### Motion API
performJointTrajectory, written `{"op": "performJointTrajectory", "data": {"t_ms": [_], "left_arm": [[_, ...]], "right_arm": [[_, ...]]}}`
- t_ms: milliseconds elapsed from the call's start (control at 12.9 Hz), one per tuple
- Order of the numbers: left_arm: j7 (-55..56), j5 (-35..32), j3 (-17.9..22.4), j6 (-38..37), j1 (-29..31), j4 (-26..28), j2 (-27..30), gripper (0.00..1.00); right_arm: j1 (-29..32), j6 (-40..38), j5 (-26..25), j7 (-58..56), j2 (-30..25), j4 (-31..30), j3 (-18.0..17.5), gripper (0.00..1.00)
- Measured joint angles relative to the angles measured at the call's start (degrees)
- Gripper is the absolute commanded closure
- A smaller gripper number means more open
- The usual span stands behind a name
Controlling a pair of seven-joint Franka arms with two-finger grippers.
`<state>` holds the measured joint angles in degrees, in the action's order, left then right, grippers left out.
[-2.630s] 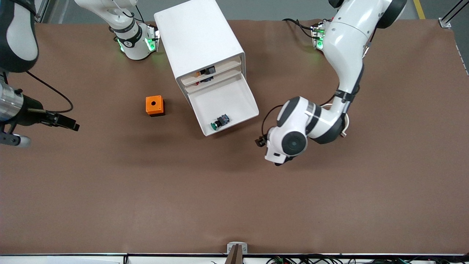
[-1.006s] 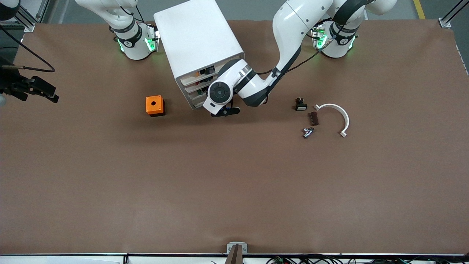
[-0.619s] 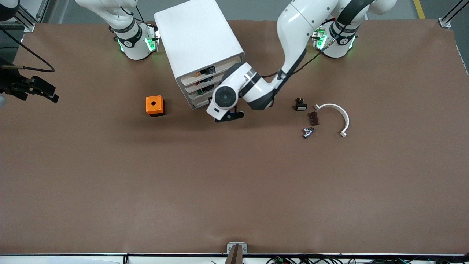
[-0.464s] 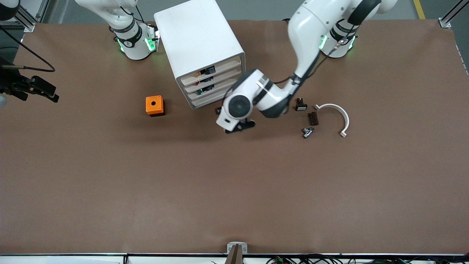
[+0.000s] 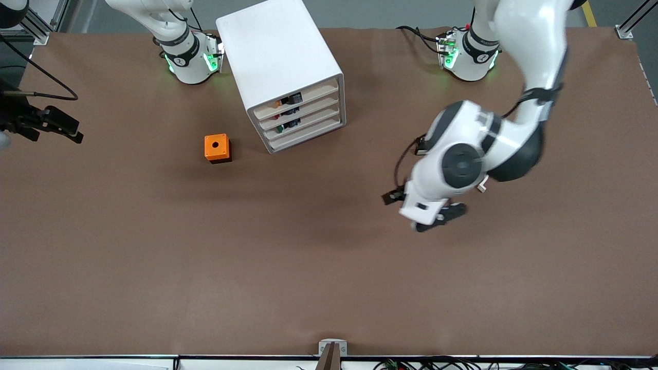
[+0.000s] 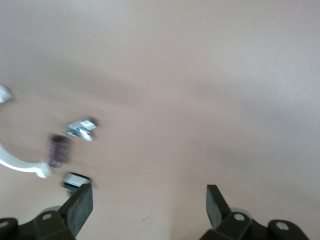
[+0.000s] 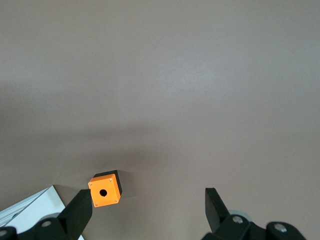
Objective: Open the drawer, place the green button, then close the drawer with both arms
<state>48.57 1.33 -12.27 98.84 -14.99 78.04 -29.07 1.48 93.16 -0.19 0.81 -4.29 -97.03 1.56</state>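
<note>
Drawer (image 5: pixel 314 120), the third one from the top of the white cabinet (image 5: pixel 277 46), sits flush with its three neighbours, so I judge the closing is already done. A small green spot at its slot looks like the button (image 5: pixel 279 128) lying inside, though little of it shows.

Nearest to the front camera, the left gripper (image 6: pixel 148 197) hangs over bare brown table (image 5: pixel 257 267), with its claw released and nothing between the fingers. Just beside it, toward the left arm's base, lie loose parts: a metal fitting (image 6: pixel 82 129), a brown piece (image 6: pixel 57 150), a black switch with white face (image 6: pixel 76 180) and a white curved bracket (image 6: pixel 15 162). They are no part of the task, and a low sweep there could knock them.

Farther off, the orange box (image 5: pixel 217 148) stands near the cabinet, toward the right arm's end and apart from it. The right gripper (image 7: pixel 147 200) waits over the table edge at that end, its claw also released and empty.

Wide open table lies between the cabinet and the front edge, so both arms have room to retreat.
</note>
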Motion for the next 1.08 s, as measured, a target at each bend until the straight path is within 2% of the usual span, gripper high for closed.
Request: {"op": "performJointTrajectory", "data": {"t_ms": [232, 464, 696, 1083], "left_arm": [[-2.2, -0.1, 0.0, -4.1, 7.2, 0.0, 6.7, 0.0], [-5.8, -0.3, 0.0, -7.2, 11.7, 0.1, 11.6, 0.0], [-14.2, -2.7, 0.0, -8.8, 14.7, 0.2, 15.1, 0.0], [-24.6, -3.2, 0.5, -11.1, 17.4, 0.6, 19.7, 0.0]], "right_arm": [[0.0, 0.0, 0.0, 0.0, 0.0, 0.0, -0.1, 0.0], [0.0, -0.1, 0.0, -0.1, 0.0, 0.0, -0.2, 0.0], [0.0, -0.3, 0.0, -0.1, 0.0, 0.0, -0.2, 0.0], [0.0, -0.5, 0.0, -0.1, 0.0, 0.0, -0.2, 0.0]]}}
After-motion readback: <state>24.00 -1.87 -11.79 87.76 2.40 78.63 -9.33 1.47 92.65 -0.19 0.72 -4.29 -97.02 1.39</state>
